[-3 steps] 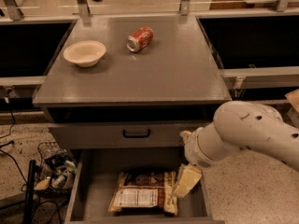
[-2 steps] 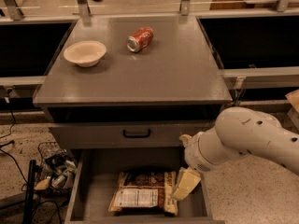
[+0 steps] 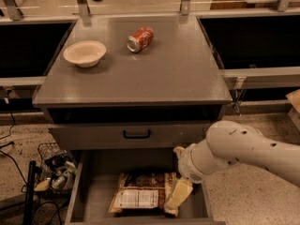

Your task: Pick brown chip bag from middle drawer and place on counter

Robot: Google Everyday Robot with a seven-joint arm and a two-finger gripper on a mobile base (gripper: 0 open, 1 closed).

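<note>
Since a second ago the arm (image 3: 243, 149) has sunk slightly, with the gripper (image 3: 177, 195) over the right end of the brown chip bag (image 3: 139, 194); it is spread open. The bag lies flat, label up, in the open middle drawer (image 3: 93, 182). Above, the grey table (image 3: 164, 78) carries a cream bowl (image 3: 84, 53) and a tipped soda can (image 3: 140, 39). Speckled floor (image 3: 253, 196) lies alongside.
</note>
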